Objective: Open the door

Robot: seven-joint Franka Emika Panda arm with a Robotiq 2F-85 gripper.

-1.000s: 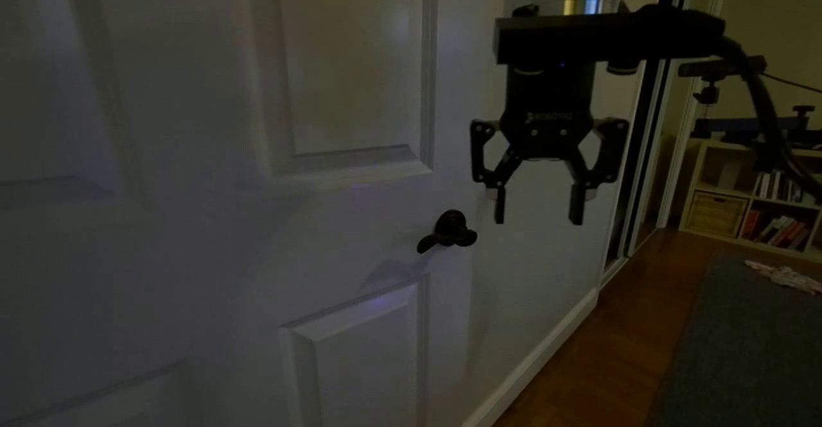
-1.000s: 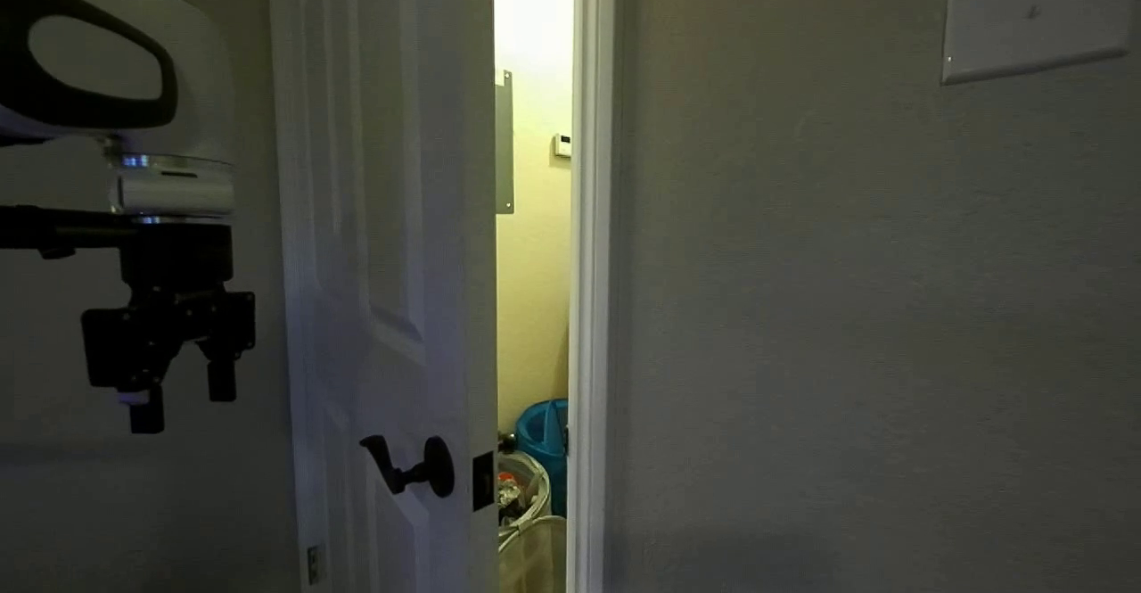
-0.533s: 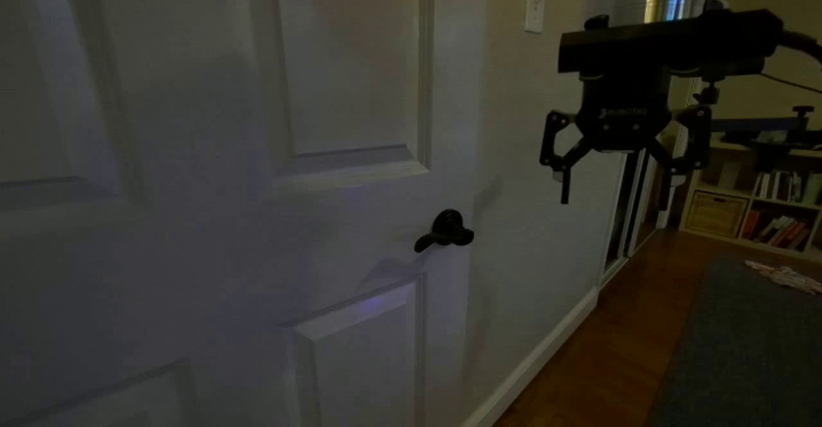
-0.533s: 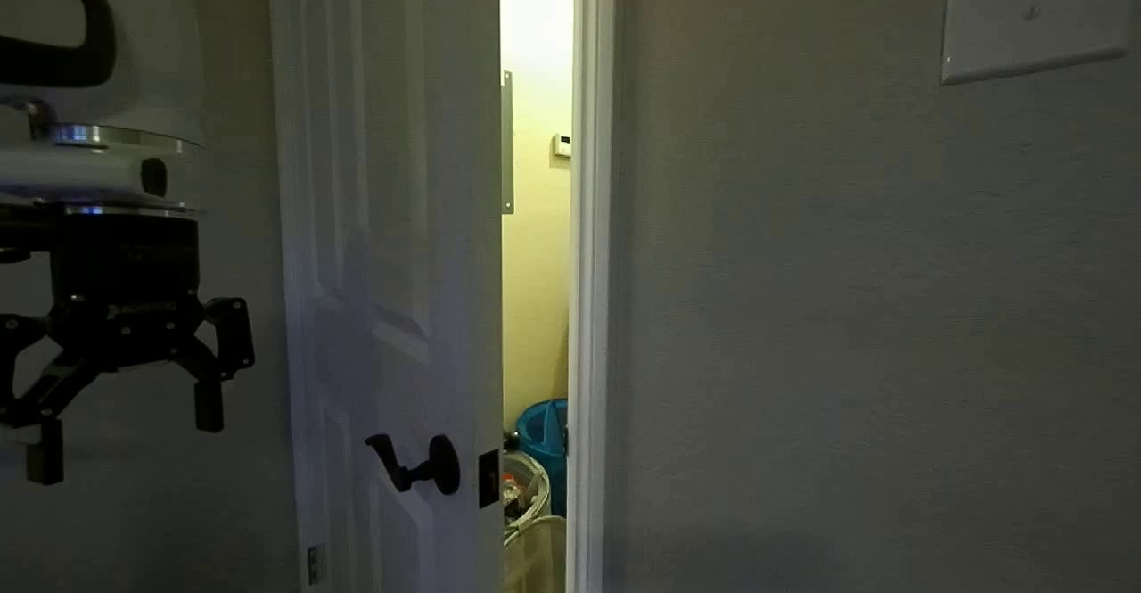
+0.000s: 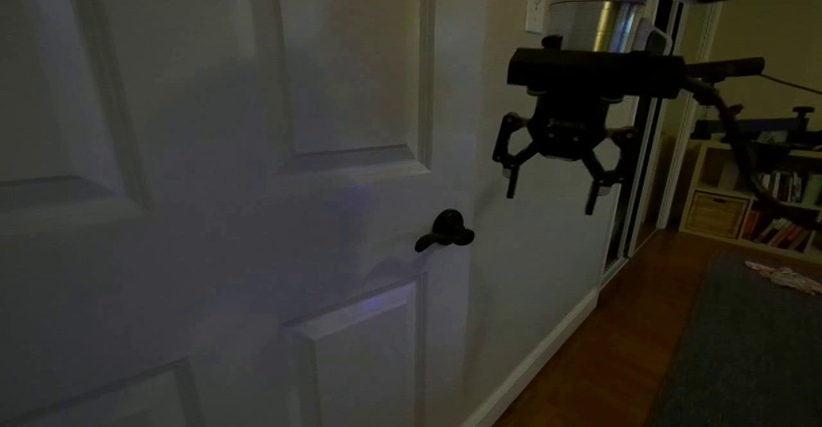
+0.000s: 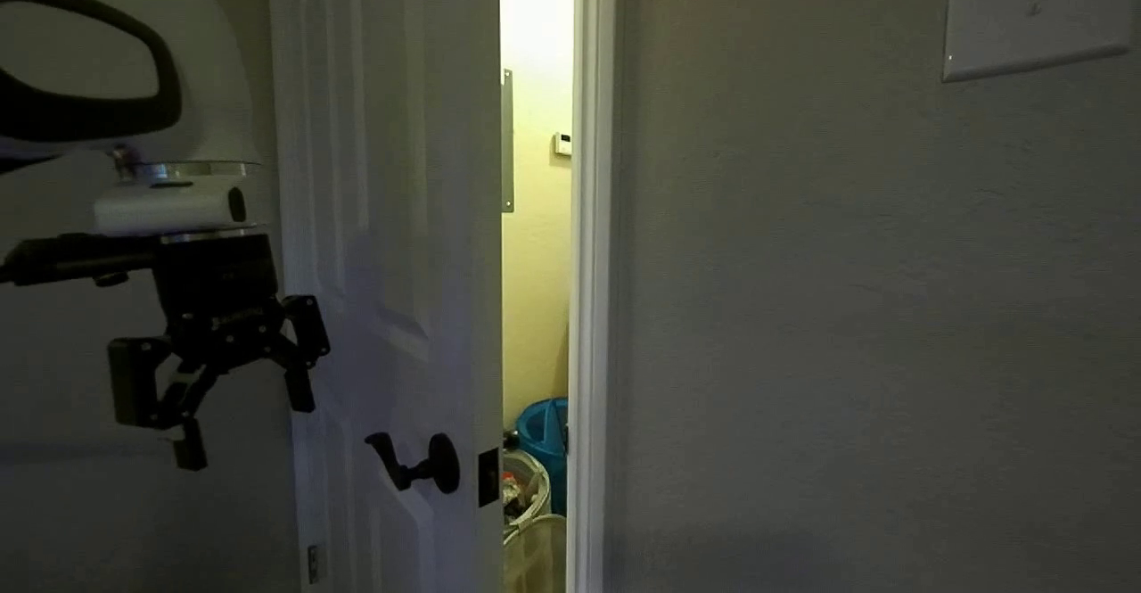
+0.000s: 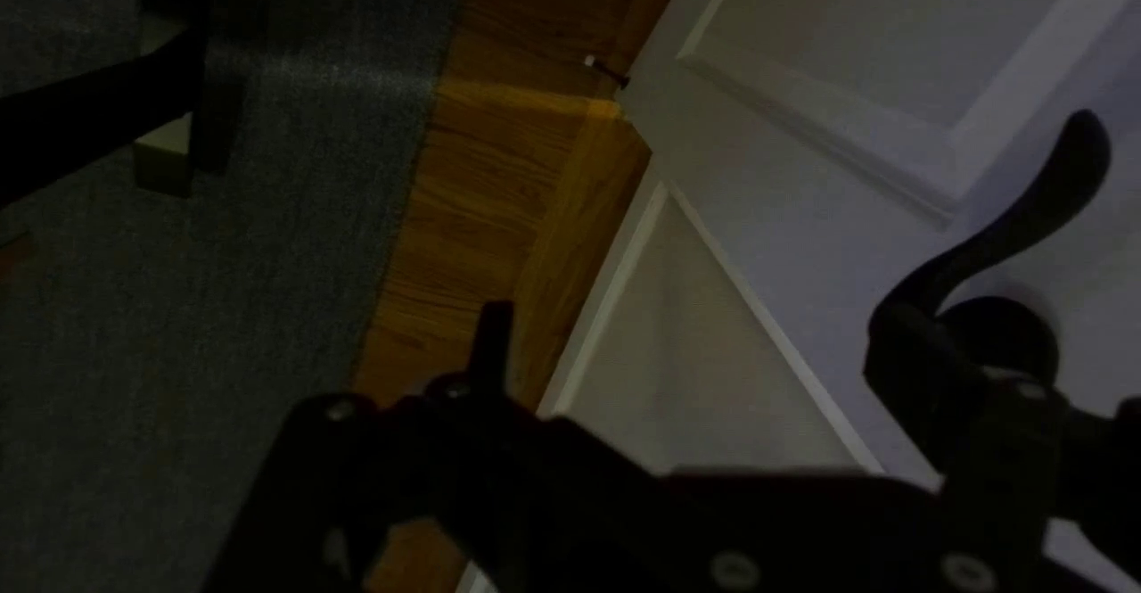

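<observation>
- We see the gripper (image 5: 550, 205) hanging in both exterior views, its fingers (image 5: 513, 183) pointing down and spread well apart, with air between them.
- The door (image 5: 237, 221), white and panelled, stands ajar beside the gripper; its black lever handle (image 5: 449, 231) lies lower than the fingertips, near them but apart.
- In an exterior view we find the door's free edge (image 6: 488, 308) past the handle as seen from the gripper — and, past that edge, a narrow lit gap (image 6: 537, 308) bounded by the white door frame (image 6: 593, 263).
- Below the gripper we note open room down to the wooden floor (image 5: 578, 375), edged by a baseboard (image 5: 538, 359); a grey rug (image 5: 738, 343) spreads on the side away from the door.
- Through the gap, across the door from the gripper, stand a blue bin (image 6: 544, 437) and two pale containers (image 6: 537, 557), partly hidden.
- Higher than the gripper, a switch plate (image 5: 535, 2) sits on the wall (image 5: 526, 273); farther off past the gripper are a bookshelf (image 5: 692, 183) and, on the rug, a crumpled cloth (image 5: 785, 277).
- In the wrist view the gripper's dark parts overlap part of the handle in the line of sight; another dark shape (image 7: 107, 111), away from the door, is too dim to name.
- Compared with half a second earlier, we observe the gripper nearer the door and handle in both exterior views — while the door keeps its place.
</observation>
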